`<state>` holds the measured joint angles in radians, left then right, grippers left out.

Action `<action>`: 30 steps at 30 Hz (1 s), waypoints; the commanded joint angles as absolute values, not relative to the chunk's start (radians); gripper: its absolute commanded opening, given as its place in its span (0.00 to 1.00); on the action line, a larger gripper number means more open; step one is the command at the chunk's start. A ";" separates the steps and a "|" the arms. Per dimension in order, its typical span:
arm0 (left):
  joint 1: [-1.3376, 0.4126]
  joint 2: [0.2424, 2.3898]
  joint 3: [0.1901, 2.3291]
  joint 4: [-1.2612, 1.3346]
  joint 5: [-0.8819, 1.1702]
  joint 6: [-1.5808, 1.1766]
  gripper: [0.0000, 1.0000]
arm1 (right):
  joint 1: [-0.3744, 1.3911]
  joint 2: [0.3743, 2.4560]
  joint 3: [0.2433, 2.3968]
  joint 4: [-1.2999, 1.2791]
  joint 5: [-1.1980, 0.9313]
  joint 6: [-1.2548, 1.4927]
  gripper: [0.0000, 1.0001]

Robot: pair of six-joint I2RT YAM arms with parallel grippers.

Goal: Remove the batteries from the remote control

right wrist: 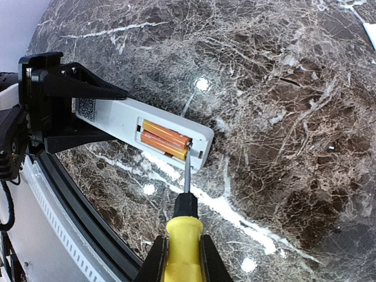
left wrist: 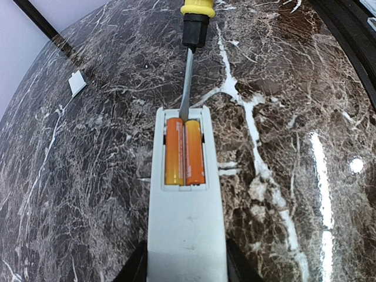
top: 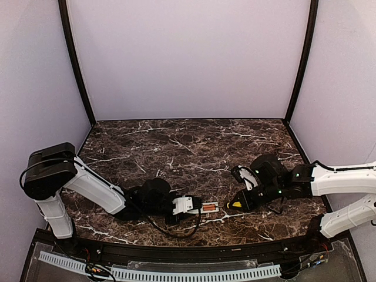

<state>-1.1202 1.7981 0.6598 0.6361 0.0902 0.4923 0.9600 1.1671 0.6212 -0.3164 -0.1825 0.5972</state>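
At the near edge of the marble table [top: 194, 147], the left arm [top: 88, 188] reaches in from the left and the right arm [top: 341, 179] from the right, and their tips meet low in the top view, close to the front rim.

The left gripper [left wrist: 186, 271] is clamped on the remote control [left wrist: 186, 229], 1 black finger on each long side of its near end. The remote lies flat on the table with its back up and the battery bay uncovered. The 2 batteries [left wrist: 184, 151] lie side by side inside the bay, touching each other along their length and parallel to the remote's long axis. Both are fully seated in the bay.

The right gripper [right wrist: 182, 258] is clenched on the yellow handle of the screwdriver [right wrist: 183, 226], its 2 fingers pressed against the handle's sides. The thin metal shaft points away from the right wrist camera toward the remote, and its tip sits at the end of the bay farthest from the left gripper, against the ends of the batteries, near the seam between the 2. Whether the tip is under a battery or only touching it, I cannot tell.

Farther out on the table, a small white piece [left wrist: 77, 83] lies flat, well apart from the remote, off to the left in the left wrist view. Beyond it the dark, white-veined marble runs back to pale lilac walls [top: 188, 59] framed by dark corner posts
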 commanded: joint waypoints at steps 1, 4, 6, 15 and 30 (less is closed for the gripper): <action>-1.150 1.792 0.688 0.585 0.218 0.511 0.00 | 0.973 1.140 0.654 -0.079 -0.276 0.564 0.00; -1.150 1.795 0.691 0.582 0.217 0.510 0.00 | 0.977 1.140 0.660 -0.080 -0.280 0.559 0.00; -1.150 1.795 0.692 0.580 0.217 0.511 0.00 | 0.977 1.139 0.664 -0.082 -0.281 0.556 0.00; -1.150 1.798 0.696 0.567 0.208 0.512 0.00 | 0.984 1.131 0.679 -0.094 -0.284 0.551 0.00; -1.150 1.818 0.707 0.563 0.196 0.507 0.00 | 1.001 1.120 0.711 -0.124 -0.281 0.546 0.00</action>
<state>-1.1202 1.7985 0.6800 0.5930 0.0940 0.4892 0.9676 1.1500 0.6376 -0.3561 -0.1822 0.5728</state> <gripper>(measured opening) 0.355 0.136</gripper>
